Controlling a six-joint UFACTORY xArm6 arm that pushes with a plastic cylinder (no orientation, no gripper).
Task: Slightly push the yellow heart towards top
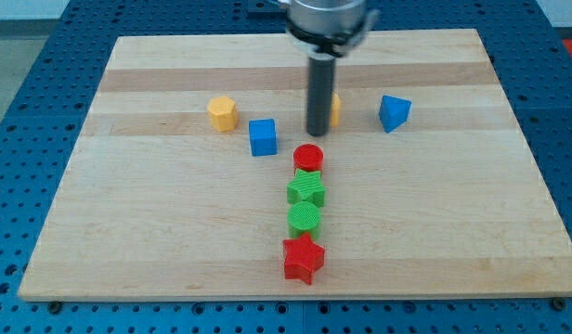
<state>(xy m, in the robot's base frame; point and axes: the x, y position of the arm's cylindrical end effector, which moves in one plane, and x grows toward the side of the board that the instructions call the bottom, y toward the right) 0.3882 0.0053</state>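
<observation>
Sitting mostly hidden behind the rod, the yellow heart (334, 109) peeks out just right of my tip (318, 134) near the tabletop's (156, 232) upper middle. No pincer on this rig, so can't tell any state. Blue cube (262, 137) sits to the left.

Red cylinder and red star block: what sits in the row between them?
In the camera view, between the red cylinder and red star block sit two blocks: a green star, then a green cylinder.

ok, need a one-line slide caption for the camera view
My tip stands beside the mostly hidden yellow heart, above a column of red cylinder, two green blocks and red star.
</observation>
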